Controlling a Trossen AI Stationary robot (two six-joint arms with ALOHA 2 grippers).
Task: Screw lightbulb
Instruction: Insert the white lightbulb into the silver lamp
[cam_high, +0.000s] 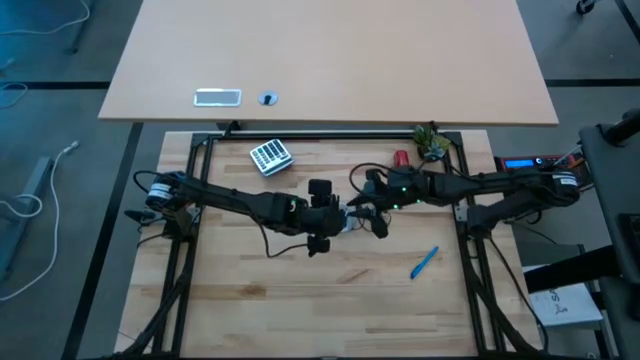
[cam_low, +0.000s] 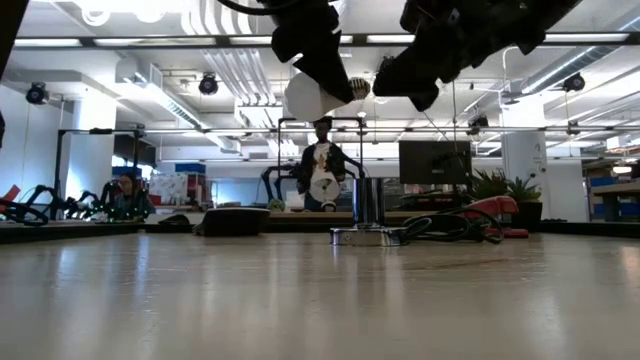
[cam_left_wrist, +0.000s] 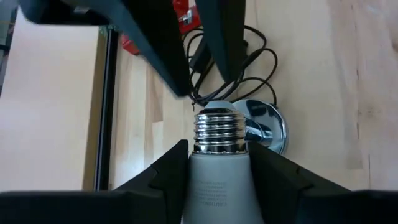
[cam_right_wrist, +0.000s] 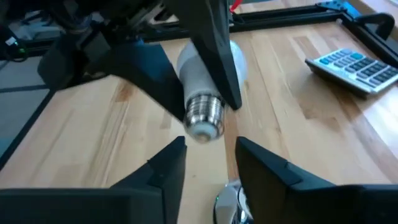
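Lightbulb (cam_left_wrist: 219, 168) clenched in left gripper (cam_left_wrist: 217, 171) jaws, held above desk (cam_high: 330, 300) middle, screw end toward right gripper (cam_right_wrist: 208, 158), jaws released, just beside. Socket (cam_left_wrist: 264, 127) below. Near edge left open.

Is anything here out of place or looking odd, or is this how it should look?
Nothing looks broken or spilled. The one odd sight is the lightbulb held up in the air by the left gripper, metal screw end out, while its shiny socket sits on the table below, cord loosely tangled beside it.
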